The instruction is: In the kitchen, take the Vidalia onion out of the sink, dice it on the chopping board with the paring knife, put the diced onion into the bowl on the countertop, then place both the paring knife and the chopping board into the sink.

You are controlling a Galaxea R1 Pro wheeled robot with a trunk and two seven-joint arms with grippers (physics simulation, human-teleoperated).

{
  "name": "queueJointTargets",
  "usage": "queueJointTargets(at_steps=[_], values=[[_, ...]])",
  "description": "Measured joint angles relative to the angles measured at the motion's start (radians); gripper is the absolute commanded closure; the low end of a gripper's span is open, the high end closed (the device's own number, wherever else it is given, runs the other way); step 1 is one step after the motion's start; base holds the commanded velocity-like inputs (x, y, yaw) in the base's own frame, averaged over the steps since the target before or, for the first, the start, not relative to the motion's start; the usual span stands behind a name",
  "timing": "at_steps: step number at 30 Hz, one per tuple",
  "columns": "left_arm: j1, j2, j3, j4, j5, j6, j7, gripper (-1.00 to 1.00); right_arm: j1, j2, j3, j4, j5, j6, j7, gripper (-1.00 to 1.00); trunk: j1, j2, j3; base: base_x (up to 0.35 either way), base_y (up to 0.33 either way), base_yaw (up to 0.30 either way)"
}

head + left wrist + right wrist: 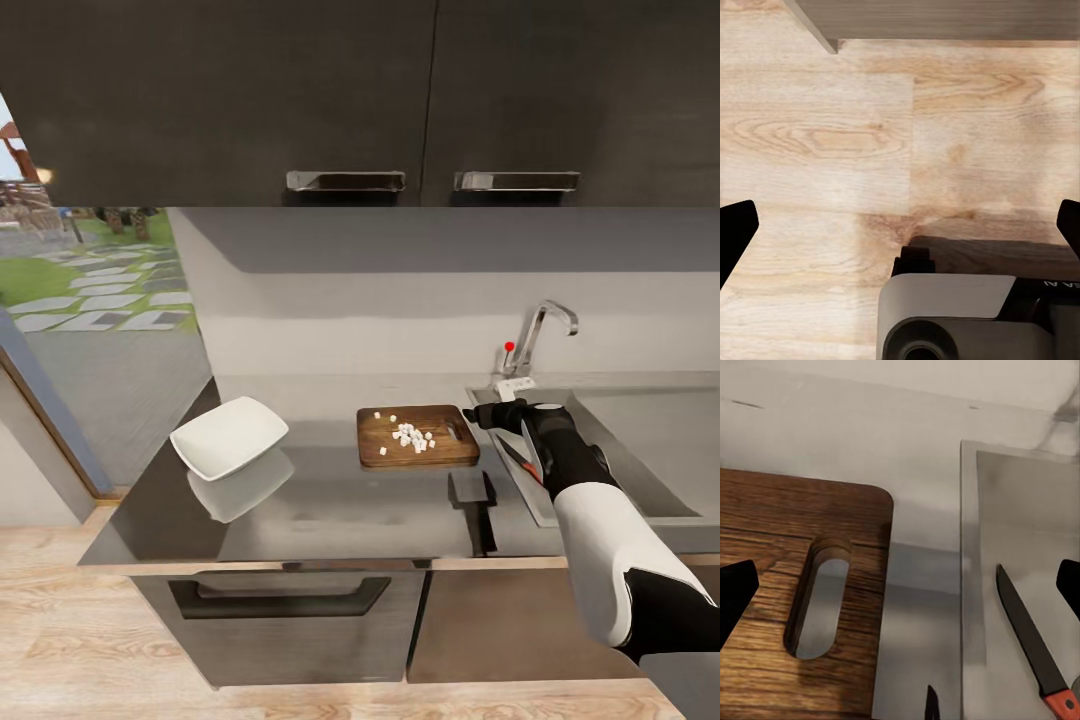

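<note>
The glossy grey countertop (330, 510) is stretching under dark upper cabinets (220, 100), with the steel sink (640, 440) sitting at its right end and a chrome faucet (545, 330) rising behind the basin. The right arm (610, 540) is reaching forward over the sink's near left rim, and the right gripper (490, 415) is hanging just past the handle end of the chopping board (418, 436); in the right wrist view its fingers (736, 596) are standing wide apart, gripping nothing. The white bowl (229, 437) is sitting tilted at the counter's left, well apart from the board. The board is lying flat between bowl and sink, its handle hole (819, 596) pointing toward the sink, and small white pieces of diced onion (412, 436) are resting on it. The paring knife (1033, 639) is lying inside the sink near its left wall, its red-orange handle toward the robot. The left gripper (900, 232) is hanging over the wooden floor (817, 150), fingers spread apart and empty.
</note>
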Motion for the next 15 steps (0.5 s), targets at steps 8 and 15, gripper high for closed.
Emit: queueJointTargets(at_steps=[8,15], values=[[0.0,0.0,0.0,0.0,0.0,0.0,0.0,-1.0,0.0,-0.001,-0.002,0.0,0.001,0.0,-0.001,-1.0,0.0,0.0,0.0,0.051,-0.088,0.0],[0.0,0.001,0.0,0.0,0.0,0.0,0.0,-1.0,0.0,0.0,0.0,0.001,0.001,0.0,-0.001,-1.0,0.0,0.0,0.0,0.078,-0.093,0.0]])
